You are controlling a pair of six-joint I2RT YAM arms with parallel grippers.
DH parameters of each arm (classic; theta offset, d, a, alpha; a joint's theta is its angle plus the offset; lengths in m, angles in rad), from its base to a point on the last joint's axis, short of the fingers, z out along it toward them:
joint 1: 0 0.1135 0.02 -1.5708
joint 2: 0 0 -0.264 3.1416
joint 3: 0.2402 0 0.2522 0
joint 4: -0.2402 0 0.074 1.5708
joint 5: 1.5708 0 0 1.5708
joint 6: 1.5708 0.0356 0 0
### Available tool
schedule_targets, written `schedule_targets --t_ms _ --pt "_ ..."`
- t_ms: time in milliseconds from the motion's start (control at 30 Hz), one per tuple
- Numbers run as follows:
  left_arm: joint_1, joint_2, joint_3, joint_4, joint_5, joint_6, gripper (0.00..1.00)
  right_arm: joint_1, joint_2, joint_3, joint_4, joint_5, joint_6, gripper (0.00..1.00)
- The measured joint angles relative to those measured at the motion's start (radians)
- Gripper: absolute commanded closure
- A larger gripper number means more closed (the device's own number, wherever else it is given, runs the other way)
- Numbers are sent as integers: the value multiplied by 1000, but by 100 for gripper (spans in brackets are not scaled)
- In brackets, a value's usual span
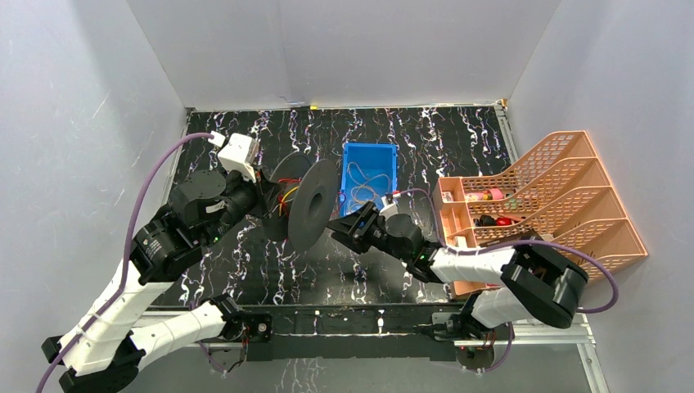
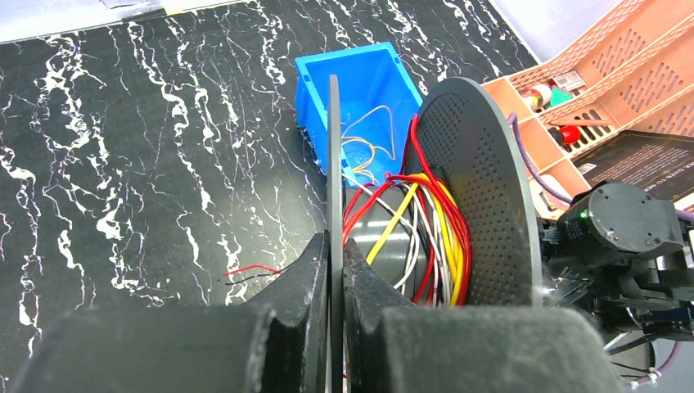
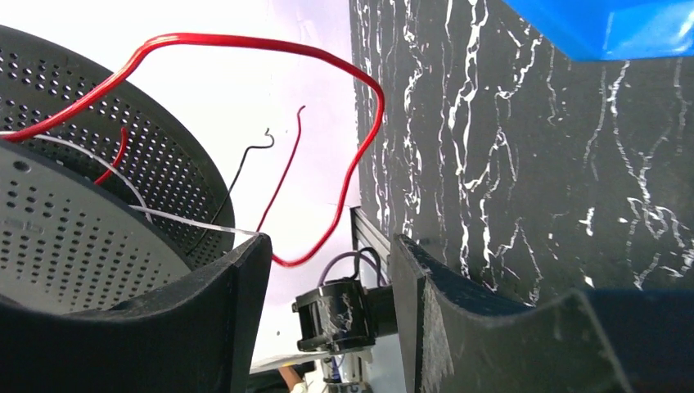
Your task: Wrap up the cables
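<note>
Up close, the left gripper [image 2: 335, 254] is clamped on the spool's [image 2: 483, 188] thin black flange. The cables [image 2: 446, 221], glossy red, yellow and white strands, sit wound on its hub. The right gripper [image 3: 330, 241] is empty, jaws apart. The danger is that springy red loop [image 3: 360, 82]: it's slack and could slip over the perforated rim. Beyond, pale wires [image 2: 368, 147] lie in the blue bin [image 2: 364, 78].

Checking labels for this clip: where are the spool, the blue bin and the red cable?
spool [image 1: 315, 205], top view, face of its near disc.
blue bin [image 1: 370, 146], top view, far rim.
red cable [image 3: 188, 35], right wrist view, top of its loose loop.
</note>
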Motion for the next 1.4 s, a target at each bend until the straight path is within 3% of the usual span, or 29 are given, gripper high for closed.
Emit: schedule_targets --t_ms 133,367,700,1133,1233,1400 --pt "0 0 0 1 0 0 100 11 54 32 38 13 27 41" --pt "0 0 0 2 0 0 100 12 113 63 101 16 55 57" --pt "0 0 0 2 0 0 100 25 167 63 160 11 82 56" --pt "0 0 0 8 -1 0 100 36 207 80 199 -4 91 63" --pt "0 0 0 9 -1 0 100 42 217 80 206 -7 96 73" --pt "0 0 -2 9 -5 0 100 48 223 80 227 -16 103 100"
